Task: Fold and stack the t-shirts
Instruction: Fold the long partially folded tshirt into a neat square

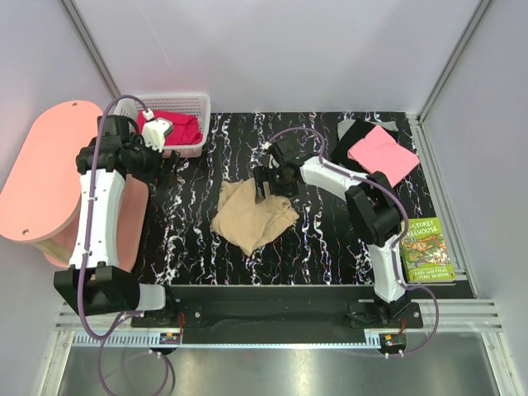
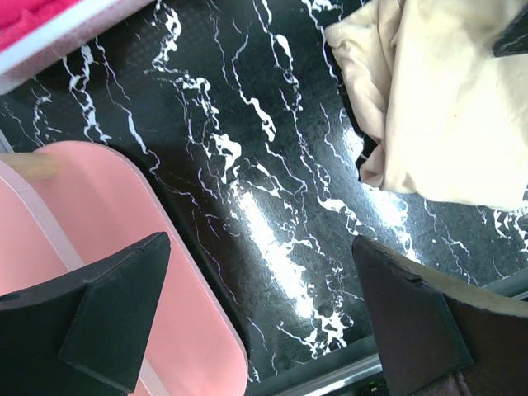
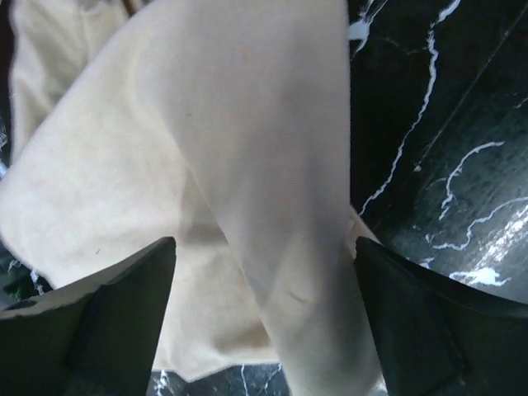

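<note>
The tan shirt (image 1: pixel 254 216) lies crumpled and unfolded about the middle of the surface (image 1: pixel 330 243), a loose heap with its edges turned over one another. The right tool (image 1: pixel 266 185) is over the heap's far right part, its arm reaching in from the right side. In the right wrist view its jaws stand wide apart with a raised ridge of tan cloth running between them — the fingers (image 3: pixel 124 318) are clear of that ridge on both sides, so nothing is pinched. The left tool (image 1: pixel 169 173) hangs near the left edge of the surface, just on the near side of the basket (image 1: pixel 186 101) and well apart from the tan shirt. Its jaws are also spread wide, and the left wrist view shows bare marbled surface and part of a pink table between them, with part of the heap off toward the upper right. The basket sits at the far left corner and holds the red shirt (image 1: pixel 177 125), bunched inside. At the far right corner the pink shirt (image 1: pixel 381 154) lies folded to a neat square on top of the black shirt (image 1: pixel 353 132), which shows past it on the far and left sides. A green book (image 1: pixel 427 250) lies flat at the right edge, toward the near corner. A pink table (image 1: pixel 41 181) stands off the left edge — partly hidden behind the left arm.
</note>
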You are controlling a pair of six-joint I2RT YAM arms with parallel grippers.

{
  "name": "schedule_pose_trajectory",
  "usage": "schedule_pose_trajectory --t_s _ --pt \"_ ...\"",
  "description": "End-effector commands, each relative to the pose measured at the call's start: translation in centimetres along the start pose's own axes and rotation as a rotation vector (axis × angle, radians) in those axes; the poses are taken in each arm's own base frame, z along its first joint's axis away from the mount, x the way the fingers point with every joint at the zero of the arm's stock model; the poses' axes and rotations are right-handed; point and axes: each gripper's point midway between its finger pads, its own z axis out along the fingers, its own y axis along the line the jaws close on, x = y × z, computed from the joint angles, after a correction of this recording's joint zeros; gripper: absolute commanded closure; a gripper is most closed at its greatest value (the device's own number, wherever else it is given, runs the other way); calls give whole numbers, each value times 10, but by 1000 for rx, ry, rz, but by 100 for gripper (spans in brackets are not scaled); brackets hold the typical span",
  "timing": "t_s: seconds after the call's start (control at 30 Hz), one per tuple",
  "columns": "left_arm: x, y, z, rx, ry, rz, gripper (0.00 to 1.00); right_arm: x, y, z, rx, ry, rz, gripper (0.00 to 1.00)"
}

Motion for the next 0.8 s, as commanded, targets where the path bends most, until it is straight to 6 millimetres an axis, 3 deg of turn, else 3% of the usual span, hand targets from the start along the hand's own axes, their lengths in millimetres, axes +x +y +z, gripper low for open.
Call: schedule_pose_trajectory --t_s 0.0,0.03,0.1,0.3,0.4,0.5,0.53,0.6,0.67,0.77 --pt "0 1 -7 -33 -19 35 1 -18 -33 -2 229 -14 -43 0" --pt "3 -1 -6 -28 -14 35 1 -20 -47 -2 309 -12 -42 0" --pt "6 -12 -4 -5 -9 46 1 -41 -57 -26 415 -85 -56 0" --pt "18 -79 4 136 3 147 1 -89 -43 -107 487 -308 -37 0" --pt "31 -111 13 208 38 202 1 -90 -25 -120 394 -336 -20 0" --pt "40 -133 25 276 71 221 1 -78 2 -112 223 -299 -16 0" --pt "39 -137 28 285 69 226 1 -65 0 -101 201 -266 -6 0" --pt "37 -147 34 331 72 210 1 -62 19 -91 78 -262 0 0" --pt "33 -151 42 347 75 189 1 -53 26 -79 19 -215 10 0" --pt "36 -161 53 369 102 189 1 -39 21 -47 -4 -128 38 0"
